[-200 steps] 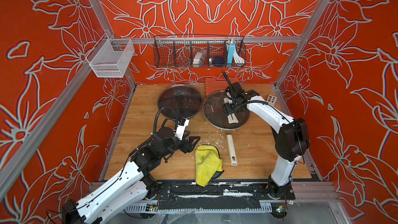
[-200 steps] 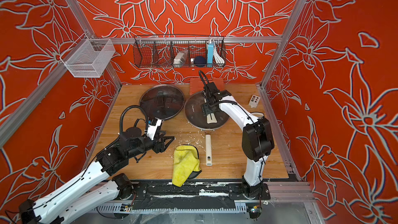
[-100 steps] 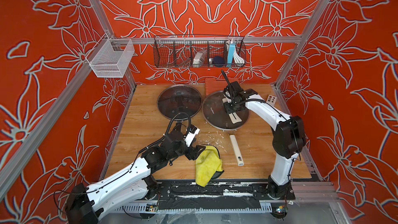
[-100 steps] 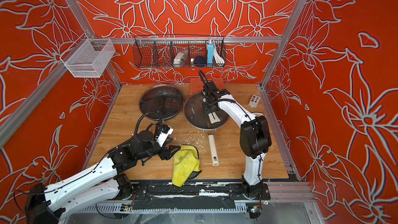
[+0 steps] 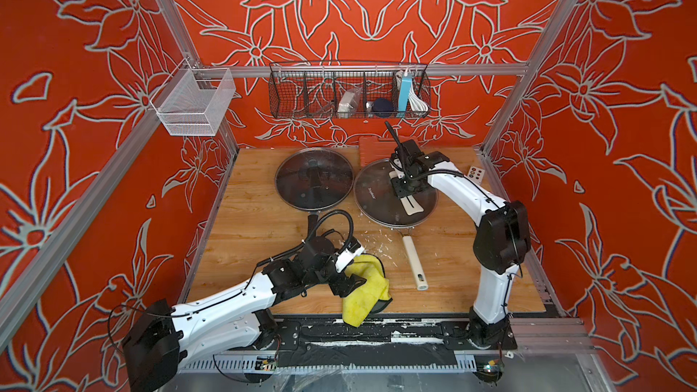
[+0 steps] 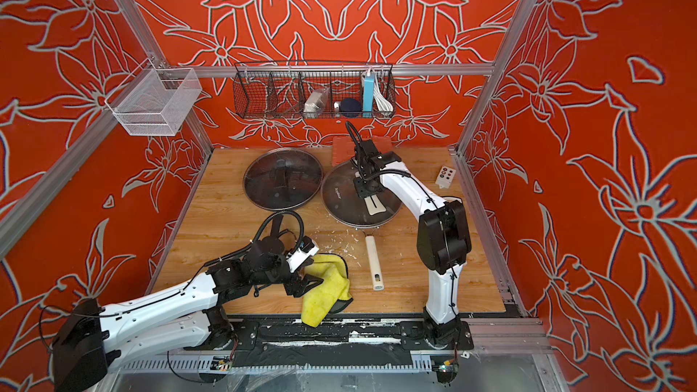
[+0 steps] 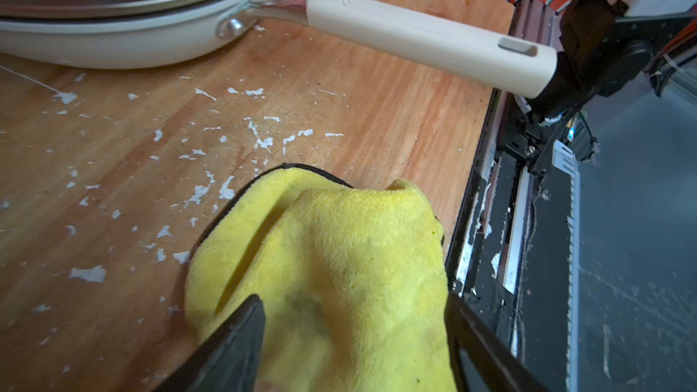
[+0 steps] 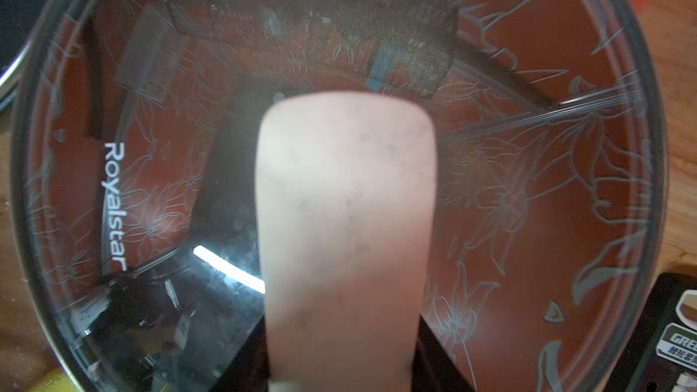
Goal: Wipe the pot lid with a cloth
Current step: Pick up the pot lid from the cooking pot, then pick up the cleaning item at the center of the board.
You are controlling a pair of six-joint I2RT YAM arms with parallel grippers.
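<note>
Orange flowered walls around a wooden table (image 5: pixel 256 220). In both top views, cloth (image 5: pixel 371 288) (image 6: pixel 328 292) crumpled at the front edge beside the pan handle (image 5: pixel 413 262), long axis running far to near, near tip over the black rail. Left claw (image 5: pixel 349 282) (image 6: pixel 306 283) low at its far end, jaws apart. Right claw (image 5: pixel 404 188) (image 6: pixel 363 186) clamped on the pot lid (image 5: pixel 373 197) (image 6: pixel 339 201) by the cream handle (image 5: pixel 412 208), well apart from the cloth. From the left wrist, cloth (image 7: pixel 339 258) bunched between spread fingers (image 7: pixel 234 345), pan handle (image 7: pixel 415 39) beyond. From the right wrist, cream handle (image 8: pixel 347 220) lengthwise between dark jaws, over the pot lid (image 8: pixel 528 182) glass.
</note>
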